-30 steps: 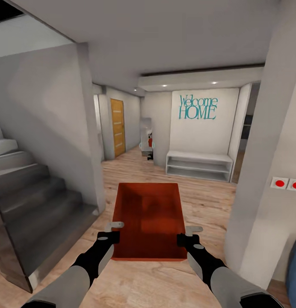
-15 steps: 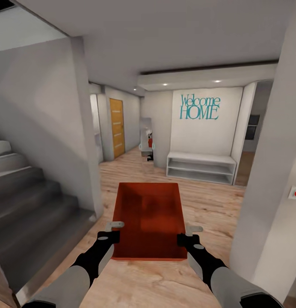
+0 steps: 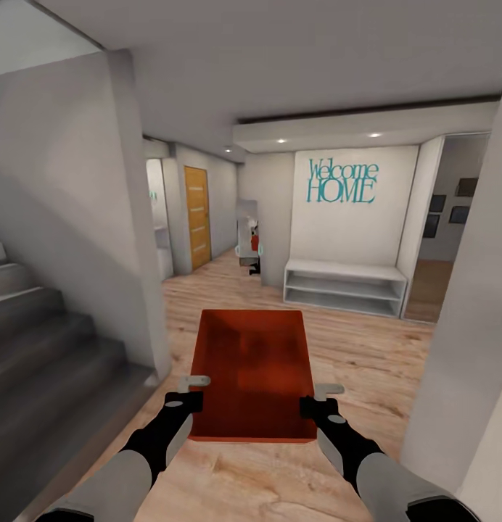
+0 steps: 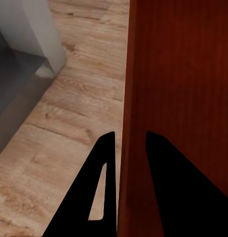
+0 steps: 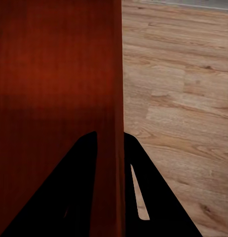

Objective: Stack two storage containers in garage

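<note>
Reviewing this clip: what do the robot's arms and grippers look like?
Both arms have light grey forearm shells ending in black wrist sections. The left gripper and right gripper carry pale grey, flat fingers in the head view; in the wrist views the fingers look black and tapered, with a narrow slot.

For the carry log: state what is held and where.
One red bin, gripped by both grippers: left gripper on its left wall, right gripper on its right wall.
</note>
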You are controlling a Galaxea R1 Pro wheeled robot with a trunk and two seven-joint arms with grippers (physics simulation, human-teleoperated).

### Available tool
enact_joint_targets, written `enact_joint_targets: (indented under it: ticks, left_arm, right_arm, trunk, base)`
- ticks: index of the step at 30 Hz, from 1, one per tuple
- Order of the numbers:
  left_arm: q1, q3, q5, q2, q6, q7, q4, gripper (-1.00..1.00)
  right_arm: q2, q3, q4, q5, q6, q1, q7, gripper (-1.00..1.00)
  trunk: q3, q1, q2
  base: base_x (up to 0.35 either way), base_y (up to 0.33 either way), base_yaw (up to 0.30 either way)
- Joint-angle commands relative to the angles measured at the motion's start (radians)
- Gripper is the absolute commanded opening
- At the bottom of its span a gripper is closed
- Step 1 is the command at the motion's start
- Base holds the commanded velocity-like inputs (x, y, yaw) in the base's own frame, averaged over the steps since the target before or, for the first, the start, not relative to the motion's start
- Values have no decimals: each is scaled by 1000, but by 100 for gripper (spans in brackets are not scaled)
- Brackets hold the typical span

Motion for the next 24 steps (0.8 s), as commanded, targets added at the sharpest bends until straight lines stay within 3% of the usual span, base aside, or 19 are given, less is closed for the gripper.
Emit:
enact_joint_targets:
  ticks: [1,24]
  left_arm:
    - [0,37,14,7,7,13,0,-100]
    - [0,36,14,5,8,13,0,-100]
  right_arm:
    - [-6,-19,-4,-1,-5,0,-1,-100]
    - [-7,-19,-5,-1,-3,-1,0,-100]
  trunk:
    - [0,1,-1]
    - [0,1,-1]
  base:
    - [323,0,0]
    - [323,0,0]
